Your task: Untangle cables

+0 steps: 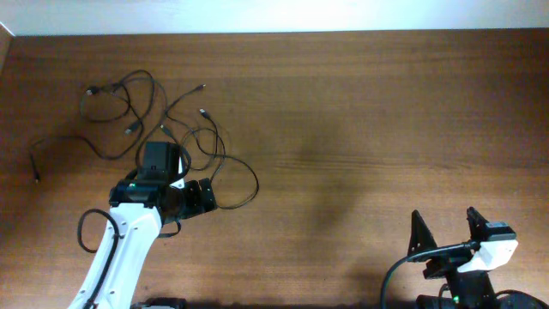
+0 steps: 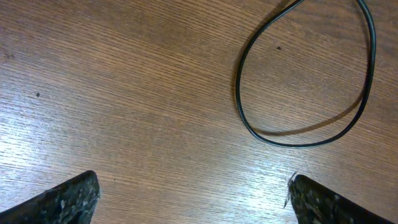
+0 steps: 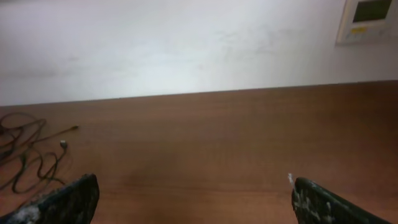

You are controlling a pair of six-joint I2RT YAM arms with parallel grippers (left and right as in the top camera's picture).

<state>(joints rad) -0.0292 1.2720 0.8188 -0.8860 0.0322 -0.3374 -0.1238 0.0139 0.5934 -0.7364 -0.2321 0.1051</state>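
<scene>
Cables (image 1: 184,129) lie in one loose heap on the counter (image 1: 360,103), near its left edge and toward the far edge. They cross over each other in many places. No cord has been pulled free and laid out by itself, so the job looks like it has not really begun. All the sorting is left to do.

The left end effector (image 1: 204,194) hangs over the near side of the heap with its two fingers wide apart and nothing between them. In its wrist view the left end effector (image 2: 193,194) sits above bare wood, and one round loop of cable (image 2: 292,144) lies just ahead, not touched. The right end effector (image 1: 446,230) waits near the right front corner, well apart from the heap. It is wide open too and holds nothing. From the right wrist, the cables (image 3: 25,155) show far off to the left.

The cords are thin, black and bendy, with a smooth, slightly shiny skin. They curl in soft loops and end in tiny plugs. The counter is brown wood with fine straight lines in it, flat and a little glossy. The fingers (image 2: 62,202) look dark, hard and speckled.
</scene>
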